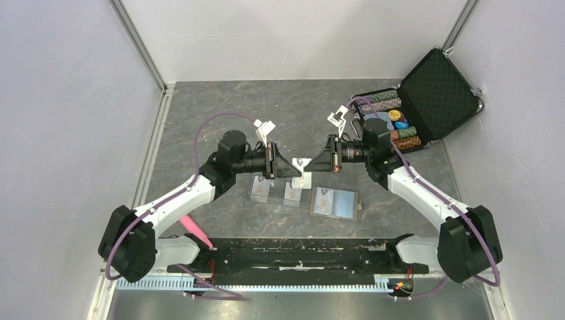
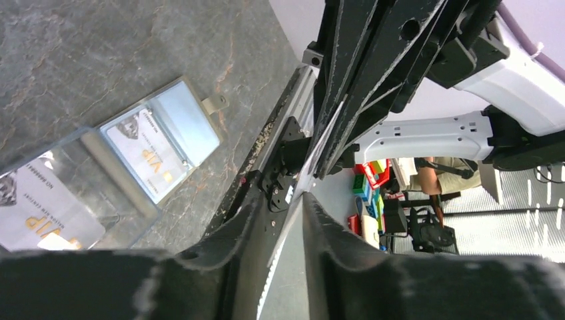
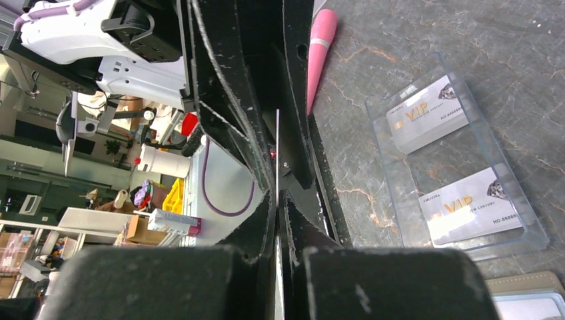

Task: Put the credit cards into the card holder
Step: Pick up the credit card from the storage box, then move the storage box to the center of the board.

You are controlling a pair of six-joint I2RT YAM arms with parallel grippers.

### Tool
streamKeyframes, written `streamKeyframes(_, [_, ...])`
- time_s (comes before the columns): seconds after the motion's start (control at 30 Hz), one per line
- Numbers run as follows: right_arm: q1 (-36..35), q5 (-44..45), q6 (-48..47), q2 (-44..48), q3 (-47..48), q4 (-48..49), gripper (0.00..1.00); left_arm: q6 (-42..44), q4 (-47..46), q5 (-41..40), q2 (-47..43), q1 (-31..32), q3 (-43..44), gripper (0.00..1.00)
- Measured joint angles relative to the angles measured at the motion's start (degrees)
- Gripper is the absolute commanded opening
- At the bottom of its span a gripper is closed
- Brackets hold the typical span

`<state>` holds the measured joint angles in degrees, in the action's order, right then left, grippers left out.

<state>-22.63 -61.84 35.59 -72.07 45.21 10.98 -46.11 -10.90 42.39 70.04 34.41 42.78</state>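
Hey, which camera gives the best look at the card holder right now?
Left wrist: the card holder lies open, both pockets facing the camera, one card inside. Top external shows it small; right wrist catches only a corner.

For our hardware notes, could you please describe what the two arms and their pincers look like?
The left arm and right arm have white shells, bulky black joints and a purple cable each. The left pincer and right pincer are black, with scuffed edges.
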Motion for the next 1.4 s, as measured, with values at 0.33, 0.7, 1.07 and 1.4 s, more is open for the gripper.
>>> streamKeyframes(0.33, [0.57, 1.86, 3.23, 0.0, -1.55, 2.21, 0.51, -0.7, -1.22, 1.84, 1.55, 0.02, 1.55, 0.02])
streamKeyframes(0.7, [0.31, 16.5, -10.99, -8.37, 0.96, -22.99, 0.66, 7.67, 29.16, -22.4, -6.27, 0.0, 9.25, 0.02])
streamKeyframes(1.07, [-9.44, 21.2, -14.08, -21.09, 4.35, -29.46, 0.63, 10.84, 39.93, -28.87, -8.63, -0.02, 10.54, 0.02])
streamKeyframes(1.4, [-17.9, 21.27, -11.39, -30.86, 16.68, -23.78, 0.67, 11.28, 42.18, -28.98, -11.13, -0.02, 10.27, 0.02])
